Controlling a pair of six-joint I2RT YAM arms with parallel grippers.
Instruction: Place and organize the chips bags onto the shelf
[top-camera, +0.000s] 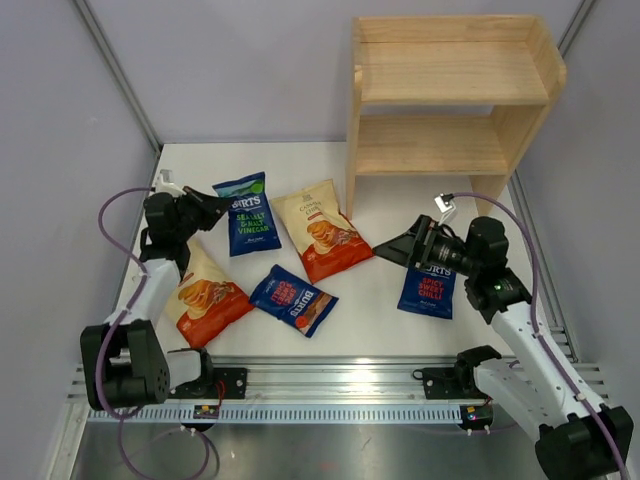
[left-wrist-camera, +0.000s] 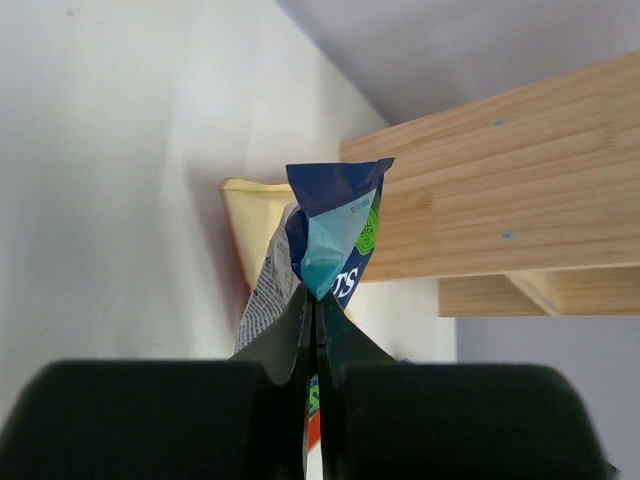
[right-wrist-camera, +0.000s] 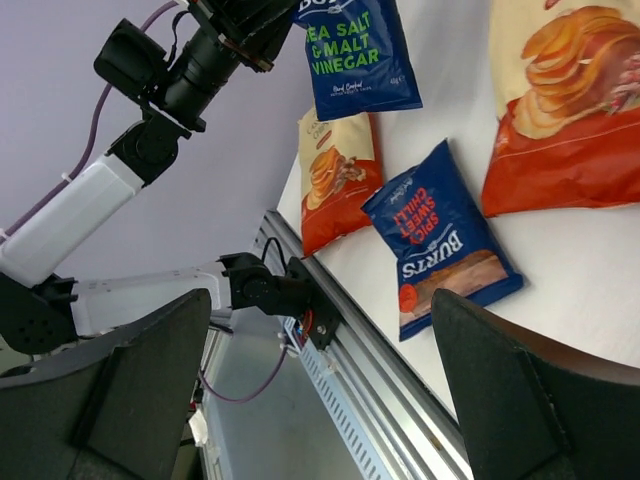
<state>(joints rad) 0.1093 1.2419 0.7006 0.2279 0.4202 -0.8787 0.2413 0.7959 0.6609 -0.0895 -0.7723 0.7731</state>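
Observation:
My left gripper (top-camera: 218, 208) is shut on the top corner of a dark blue Burts sea salt bag (top-camera: 248, 213); in the left wrist view the jaws (left-wrist-camera: 318, 300) pinch the bag's edge (left-wrist-camera: 335, 225). A cream and orange bag (top-camera: 322, 232) lies beside it, and another (top-camera: 205, 295) lies under the left arm. A second blue Burts bag (top-camera: 294, 298) lies at front centre, and a third (top-camera: 428, 288) lies under my right arm. My right gripper (top-camera: 385, 250) is open and empty above the table, its fingers (right-wrist-camera: 110, 400) wide apart. The wooden shelf (top-camera: 450, 100) stands at the back right with nothing on it.
The metal rail (top-camera: 330, 385) with both arm bases runs along the near edge. Grey walls close in the left, back and right sides. The shelf's side panel (left-wrist-camera: 500, 190) fills the right of the left wrist view.

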